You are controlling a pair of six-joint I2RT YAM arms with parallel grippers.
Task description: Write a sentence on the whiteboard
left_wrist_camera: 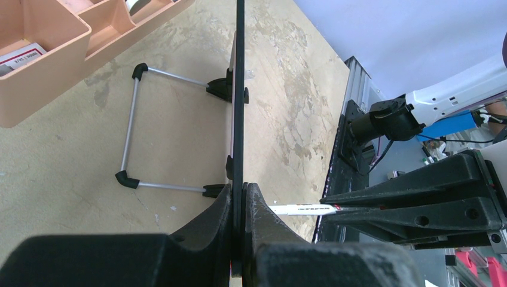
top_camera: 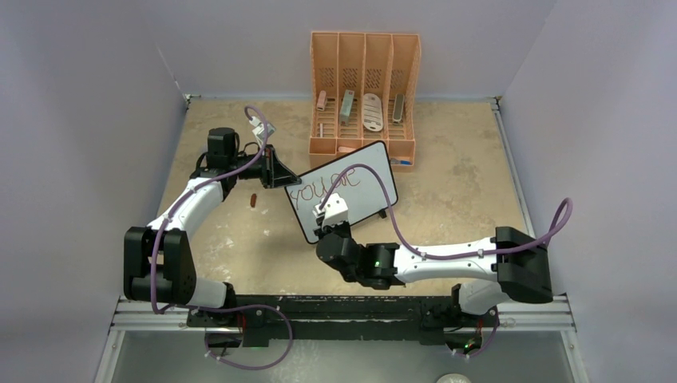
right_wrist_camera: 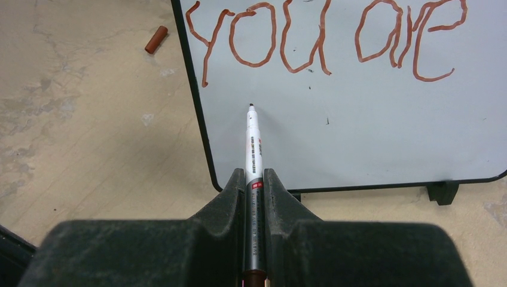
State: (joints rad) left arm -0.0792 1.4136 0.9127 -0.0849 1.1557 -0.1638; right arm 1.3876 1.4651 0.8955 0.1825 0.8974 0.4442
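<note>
- Right tool (right_wrist_camera: 255, 179) is clamped on a marker (right_wrist_camera: 253, 143) around mid-barrel; the slim, smooth barrel could slip or twist under writing pressure.
- Left tool (left_wrist_camera: 241, 191) is pinched on the left frame edge of the whiteboard (right_wrist_camera: 359, 119), a sensible hold since the face is slick.
- Whiteboard stands on the table (top_camera: 463, 183) just near of the orange organizer (top_camera: 365, 88), propped on a wire stand (left_wrist_camera: 134, 125). It looks thin, stiff and light, so it would likely slide or tip if not braced.
- Sentence (right_wrist_camera: 323, 39) reads "you are" so far.
- Whether the marker tip touches the board cannot be told.
- From above, the right wrist covers the board's lower part; the left wrist sees it edge-on.
- A loose cap (right_wrist_camera: 156, 39) lies left of the board.
</note>
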